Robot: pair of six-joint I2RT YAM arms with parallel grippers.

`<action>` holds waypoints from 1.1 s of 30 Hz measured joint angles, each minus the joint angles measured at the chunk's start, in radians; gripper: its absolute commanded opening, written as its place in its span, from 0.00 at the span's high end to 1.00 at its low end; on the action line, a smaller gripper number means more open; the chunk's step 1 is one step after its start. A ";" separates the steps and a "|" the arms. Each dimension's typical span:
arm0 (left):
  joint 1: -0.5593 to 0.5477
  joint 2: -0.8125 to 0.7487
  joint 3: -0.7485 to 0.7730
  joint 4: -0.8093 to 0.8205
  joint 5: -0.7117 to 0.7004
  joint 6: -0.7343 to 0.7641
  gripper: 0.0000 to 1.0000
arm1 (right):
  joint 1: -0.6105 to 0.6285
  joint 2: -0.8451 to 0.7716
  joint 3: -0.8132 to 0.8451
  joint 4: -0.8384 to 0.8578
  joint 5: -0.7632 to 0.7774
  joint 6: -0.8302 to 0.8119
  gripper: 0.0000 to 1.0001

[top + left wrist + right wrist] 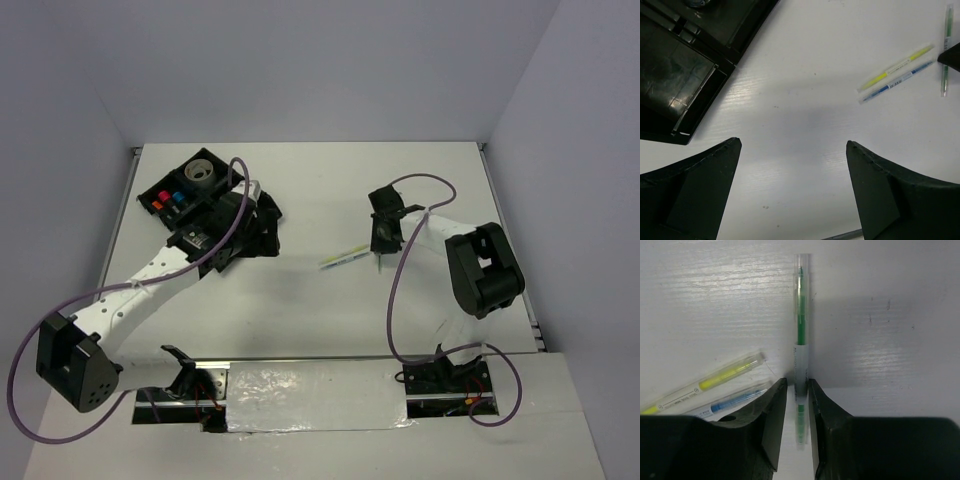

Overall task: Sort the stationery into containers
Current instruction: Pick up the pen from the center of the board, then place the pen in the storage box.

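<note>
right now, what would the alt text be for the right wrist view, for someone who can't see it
The right hand is closing its two black fingers around a thin green pen, the pen pointing straight up the frame. To its lower left, a yellow pen and a blue pen lie side by side on the white table.

Soft, even light from overhead fills the top view. The white table (300, 300) is bright but not burnt out, and the arms cast only faint, blurred shadows. A shiny strip (310, 385) along the near edge throws patchy glare. In the wrist views the fingers of the left gripper (792, 147) and the right gripper (797, 382) are dark and soft-edged. The green pen (800, 315) is sharp, with grey shadow beside it. The glossy tray (670, 70) shows dull reflections.
</note>
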 measured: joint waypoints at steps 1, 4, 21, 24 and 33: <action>0.000 -0.005 0.000 0.005 0.000 0.000 0.01 | 0.000 0.000 0.000 0.000 0.002 0.000 0.72; -0.004 -0.010 0.000 0.008 0.004 -0.002 0.01 | 0.000 0.000 0.000 -0.002 0.006 -0.001 0.87; -0.053 -0.197 -0.268 0.507 0.406 -0.221 0.01 | 0.230 -0.656 -0.345 0.221 -0.241 0.071 1.00; -0.062 -0.197 -0.322 0.589 0.439 -0.292 0.01 | 0.245 -0.787 -0.429 0.367 -0.422 0.115 1.00; -0.090 -0.207 -0.364 0.787 0.490 -0.396 0.09 | 0.301 -0.821 -0.466 0.504 -0.636 0.189 1.00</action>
